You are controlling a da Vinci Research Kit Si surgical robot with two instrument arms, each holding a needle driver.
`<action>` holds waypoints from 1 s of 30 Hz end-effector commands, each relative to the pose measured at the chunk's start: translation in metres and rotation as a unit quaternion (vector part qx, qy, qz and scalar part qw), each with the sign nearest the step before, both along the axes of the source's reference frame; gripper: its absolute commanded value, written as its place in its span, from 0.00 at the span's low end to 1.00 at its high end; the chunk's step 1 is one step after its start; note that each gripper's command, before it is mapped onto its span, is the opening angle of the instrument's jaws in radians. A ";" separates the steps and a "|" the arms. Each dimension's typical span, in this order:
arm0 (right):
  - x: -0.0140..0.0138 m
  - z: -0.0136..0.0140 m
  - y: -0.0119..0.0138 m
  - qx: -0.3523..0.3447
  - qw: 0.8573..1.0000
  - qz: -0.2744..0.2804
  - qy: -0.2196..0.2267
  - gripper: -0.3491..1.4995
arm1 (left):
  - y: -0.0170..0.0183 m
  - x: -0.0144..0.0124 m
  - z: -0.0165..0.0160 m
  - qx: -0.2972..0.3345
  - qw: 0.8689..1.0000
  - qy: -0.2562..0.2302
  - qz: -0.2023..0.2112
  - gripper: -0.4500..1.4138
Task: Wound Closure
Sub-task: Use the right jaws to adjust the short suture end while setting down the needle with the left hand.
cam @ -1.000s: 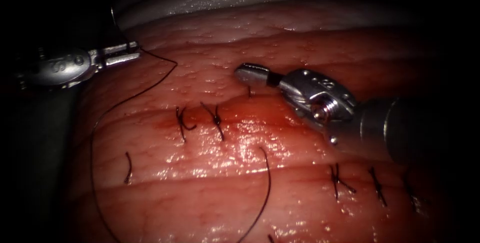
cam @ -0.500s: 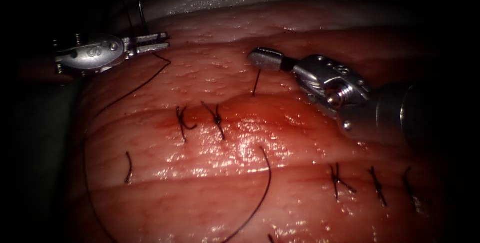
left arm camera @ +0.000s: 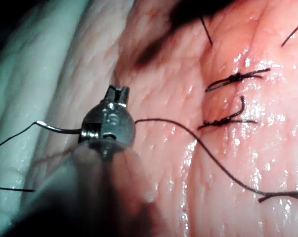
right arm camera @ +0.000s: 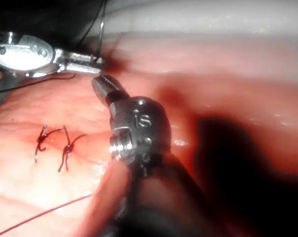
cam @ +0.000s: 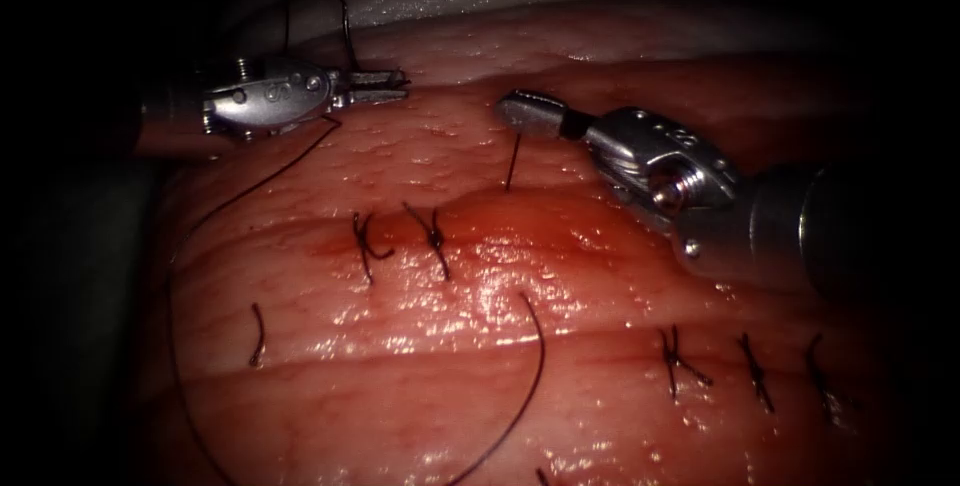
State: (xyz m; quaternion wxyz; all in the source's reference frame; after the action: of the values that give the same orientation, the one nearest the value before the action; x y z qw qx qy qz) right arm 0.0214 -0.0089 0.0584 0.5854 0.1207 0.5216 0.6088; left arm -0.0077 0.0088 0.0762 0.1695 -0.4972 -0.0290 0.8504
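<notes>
Left tool (cam: 385, 87) clamped on needle (cam: 345, 26), far-left; right tool (cam: 530, 111) clamped on thread (cam: 511, 166), taut, upright from tissue (cam: 420, 386).

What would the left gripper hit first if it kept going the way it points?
Likely the right gripper: the left gripper points across the tissue toward its tip. Depth unclear; it may pass behind.

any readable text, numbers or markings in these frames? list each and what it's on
"IS": embossed on the right tool wrist housing, right wrist view; reading uncertain.
Embossed marks on the right tool housing, endoscope view: too small to read.
Marks on the left tool housing: too small to read.
Nothing written on the tissue.
</notes>
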 end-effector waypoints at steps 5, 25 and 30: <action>0.0005 0.0001 0.0013 -0.002 1.000 0.010 0.005 0.00 | -0.0002 -0.0014 0.0023 0.010 1.000 0.003 0.004 0.00; -0.0001 -0.0004 0.0024 -0.054 0.999 0.004 0.006 0.82 | -0.0018 -0.0034 0.0016 0.045 0.999 -0.007 -0.013 0.41; -0.0022 -0.0016 0.0026 -0.075 0.997 -0.003 0.007 0.88 | -0.0023 -0.0033 -0.0014 0.016 0.999 -0.028 -0.019 0.54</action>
State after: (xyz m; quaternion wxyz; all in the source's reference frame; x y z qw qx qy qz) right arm 0.0186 -0.0064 0.0562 0.5913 0.0832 0.5709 0.5635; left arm -0.0102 0.0061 0.0734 0.1851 -0.5184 -0.0353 0.8341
